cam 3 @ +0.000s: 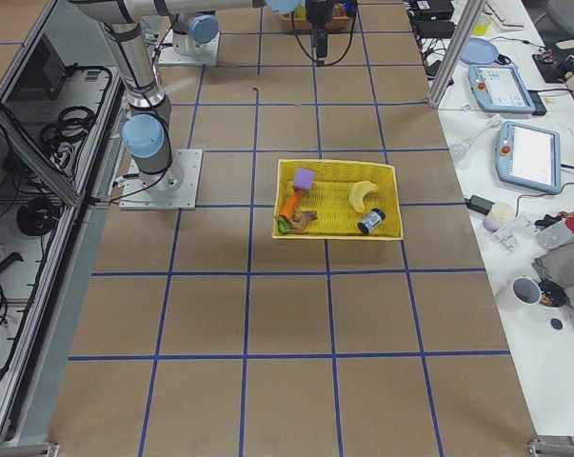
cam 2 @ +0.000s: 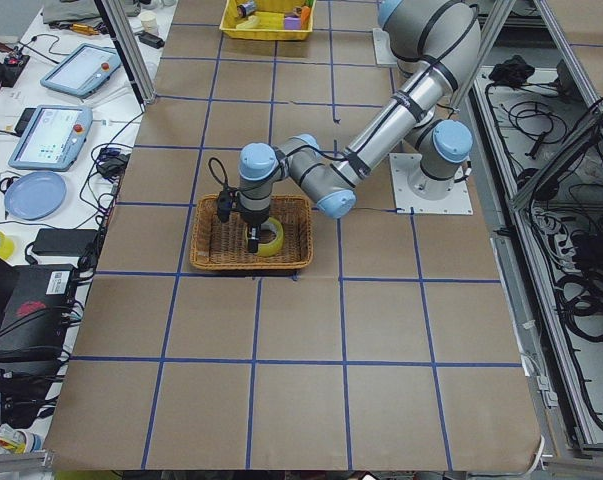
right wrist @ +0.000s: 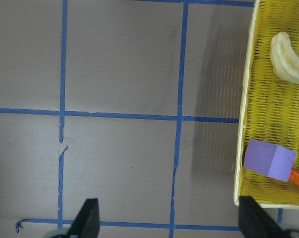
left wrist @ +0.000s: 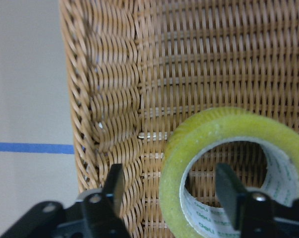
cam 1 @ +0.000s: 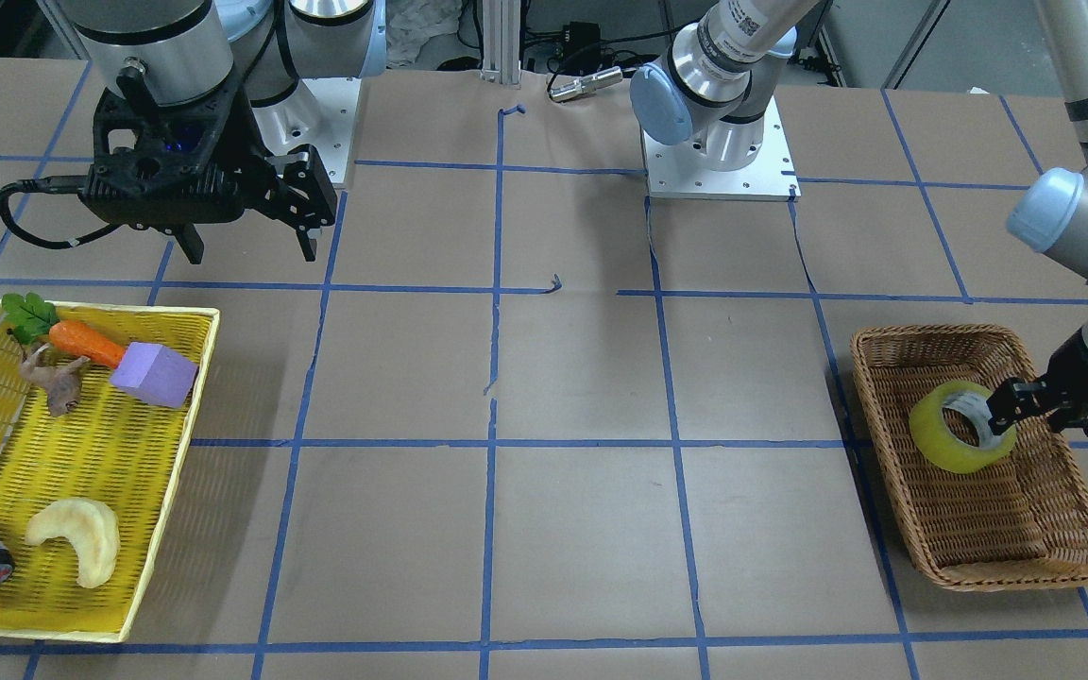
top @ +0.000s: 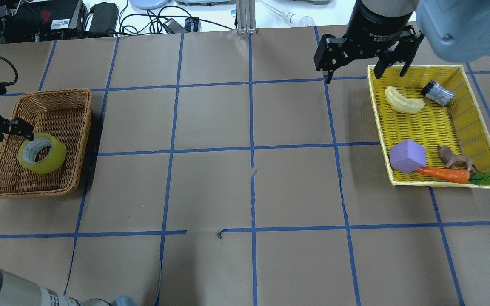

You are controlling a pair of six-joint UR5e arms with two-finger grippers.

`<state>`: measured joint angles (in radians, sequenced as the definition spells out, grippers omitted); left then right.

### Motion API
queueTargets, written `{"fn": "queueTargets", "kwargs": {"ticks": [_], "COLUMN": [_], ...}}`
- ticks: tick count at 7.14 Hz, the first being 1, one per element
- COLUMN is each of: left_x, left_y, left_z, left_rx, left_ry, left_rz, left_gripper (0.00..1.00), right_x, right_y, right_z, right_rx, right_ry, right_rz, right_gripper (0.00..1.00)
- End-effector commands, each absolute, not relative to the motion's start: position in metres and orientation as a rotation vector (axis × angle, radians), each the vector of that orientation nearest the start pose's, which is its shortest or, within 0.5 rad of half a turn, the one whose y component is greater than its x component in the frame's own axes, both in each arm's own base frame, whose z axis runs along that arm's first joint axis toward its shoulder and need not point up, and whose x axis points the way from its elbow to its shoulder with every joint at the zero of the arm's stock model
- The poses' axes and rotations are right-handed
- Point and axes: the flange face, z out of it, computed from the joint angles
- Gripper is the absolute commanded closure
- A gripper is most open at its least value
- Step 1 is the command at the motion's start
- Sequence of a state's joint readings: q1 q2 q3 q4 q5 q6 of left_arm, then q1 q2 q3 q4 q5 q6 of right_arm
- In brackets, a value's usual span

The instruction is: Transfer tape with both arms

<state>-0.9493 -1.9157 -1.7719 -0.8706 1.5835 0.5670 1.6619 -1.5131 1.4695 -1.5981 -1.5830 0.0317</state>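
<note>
The yellow tape with a grey-white core lies tilted in the brown wicker basket at the table's left end. It also shows in the front view and the left wrist view. My left gripper is above the basket and open. In the left wrist view one of its fingers is outside the roll and the other is above the core, with the roll below them and untouched. My right gripper is open and empty. It hangs above the table beside the yellow tray's far left corner.
The yellow tray holds a banana, a purple block, a carrot, a small lion figure and a grey cylinder. Brown paper with blue tape lines covers the table. Cables and devices lie beyond the far edge.
</note>
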Motion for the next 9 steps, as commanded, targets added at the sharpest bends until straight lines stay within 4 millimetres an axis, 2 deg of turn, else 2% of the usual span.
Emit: {"fn": "queueTargets", "kwargs": {"ticks": [1, 2, 3, 4, 5, 6, 7, 9], "left_x": [0.141, 0.085, 0.028, -0.036, -0.099, -0.143, -0.161, -0.166], "left_y": [-0.578, -0.577, -0.57, -0.557, -0.538, -0.521, -0.512, -0.513], "left_z": [0.333, 0.353, 0.371, 0.394, 0.41, 0.411, 0.415, 0.444], "left_rx": [-0.192, -0.167, -0.238, -0.306, -0.229, -0.162, -0.154, -0.123], "left_ry": [3.073, 3.096, 3.107, 3.11, 3.124, 3.136, 3.139, 3.133], "left_rz": [-0.157, -0.157, -0.147, -0.176, -0.185, -0.117, -0.056, 0.064], "left_gripper": [0.01, 0.01, 0.01, 0.0, 0.0, 0.0, 0.0, 0.0], "right_x": [0.18, 0.18, 0.18, 0.181, 0.181, 0.18, 0.18, 0.182], "right_y": [-0.508, -0.508, -0.508, -0.507, -0.506, -0.506, -0.506, -0.506], "right_z": [0.512, 0.512, 0.512, 0.512, 0.51, 0.51, 0.51, 0.51], "right_rx": [-0.093, -0.093, -0.093, -0.098, -0.096, -0.094, -0.094, -0.098], "right_ry": [3.146, 3.146, 3.146, 3.146, 3.143, 3.145, 3.143, 3.145], "right_rz": [-0.114, -0.112, -0.114, -0.112, -0.107, -0.105, -0.107, -0.107], "right_gripper": [0.0, 0.0, 0.0, 0.0, 0.0, 0.0, 0.0, 0.0]}}
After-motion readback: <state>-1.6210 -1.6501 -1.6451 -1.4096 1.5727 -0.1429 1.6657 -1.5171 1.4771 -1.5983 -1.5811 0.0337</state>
